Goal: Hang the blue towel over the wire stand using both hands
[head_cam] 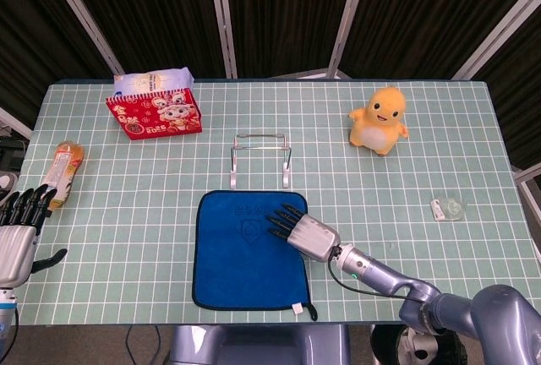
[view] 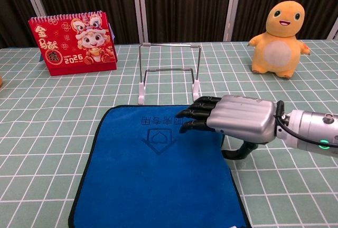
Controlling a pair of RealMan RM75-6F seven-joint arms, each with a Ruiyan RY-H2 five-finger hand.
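Note:
The blue towel (head_cam: 245, 251) (view: 153, 170) lies flat on the table near the front edge, black-trimmed, with a white tag at its front right corner. Just behind it stands the empty wire stand (head_cam: 261, 158) (view: 169, 75). My right hand (head_cam: 297, 229) (view: 232, 121) rests palm down on the towel's right part, fingers stretched toward the left and holding nothing. My left hand (head_cam: 17, 230) stays far off at the table's left edge, fingers spread, away from the towel; the chest view does not show it.
A red calendar (head_cam: 154, 115) (view: 73, 43) with a white packet (head_cam: 152, 80) behind it stands at the back left. A bottle (head_cam: 62, 166) lies at the left edge. A yellow plush toy (head_cam: 380, 120) (view: 280, 32) sits back right, and a small clear item (head_cam: 446, 208) rests at the right.

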